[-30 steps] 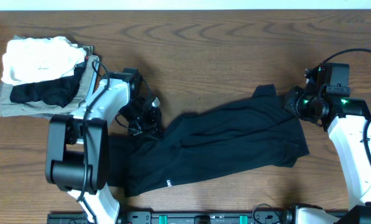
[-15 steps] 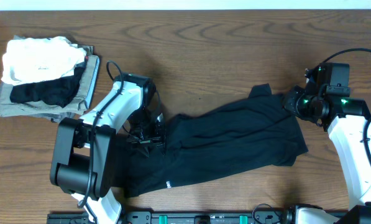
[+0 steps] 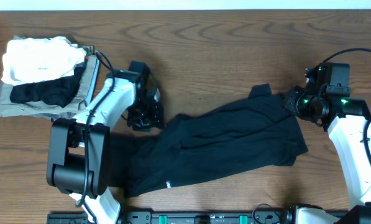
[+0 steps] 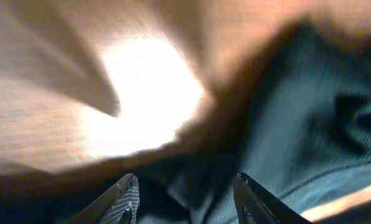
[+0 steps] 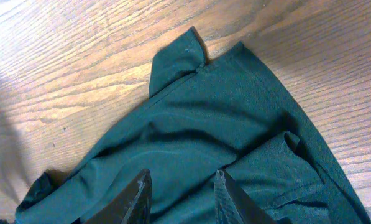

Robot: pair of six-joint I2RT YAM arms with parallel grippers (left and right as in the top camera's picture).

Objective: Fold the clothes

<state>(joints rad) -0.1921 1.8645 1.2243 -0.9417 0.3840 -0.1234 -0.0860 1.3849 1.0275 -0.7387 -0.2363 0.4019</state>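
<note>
**Black T-shirt strung out across the table, both grippers at its ends**

The wood-grain table filled the overhead view. The black T-shirt lay on it right of centre and towards the front edge, as one long, rumpled band rather than a flat spread. We noted its long axis as a shallow diagonal, from the front-left end beside the left arm's base up to the right end by the right gripper. Soft folds ran along that axis. A small flap of cloth stuck up from the upper right edge. In the right wrist view the fabric read as dark green-black, with stitched hems visible.

At the far left corner sat a stack of folded garments: white on top, black under it, grey at the bottom, well apart from the T-shirt.

The left gripper hovered just beside the shirt's upper left edge. Its wrist view was blurred, but we saw the fingers parted, with dark cloth below them and nothing clamped. The right gripper sat at the shirt's upper right edge, jaws partly parted above the cloth, not pinching it.

The only writing was a tiny white print mark near the shirt's front hem, too small to read.
</note>
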